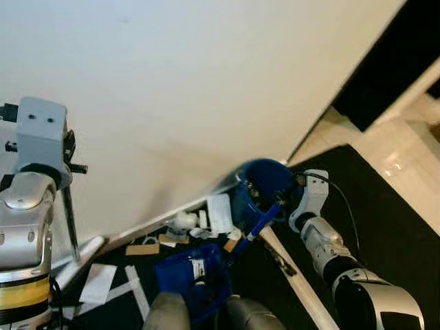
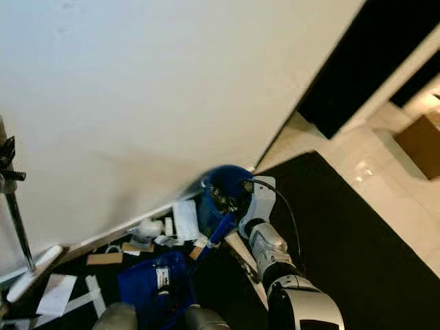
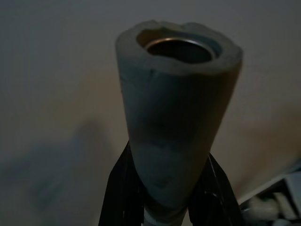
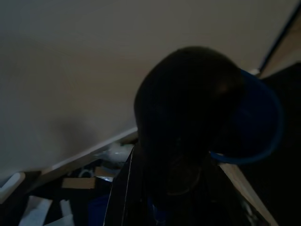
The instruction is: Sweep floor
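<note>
paper scraps & cardboard bits along wall by blue dustpan; left jaws round grey handle, right jaws' state unclear

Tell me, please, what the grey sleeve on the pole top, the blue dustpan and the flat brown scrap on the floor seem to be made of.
Grey sleeve on the pole top: likely foam padding, matte, thick-walled, with a shiny metal tube inside, held in the left hand.
Blue dustpan: probably moulded plastic, smooth, slightly glossy.
Flat brown scrap: looks like cardboard, dull and stiff.
</note>
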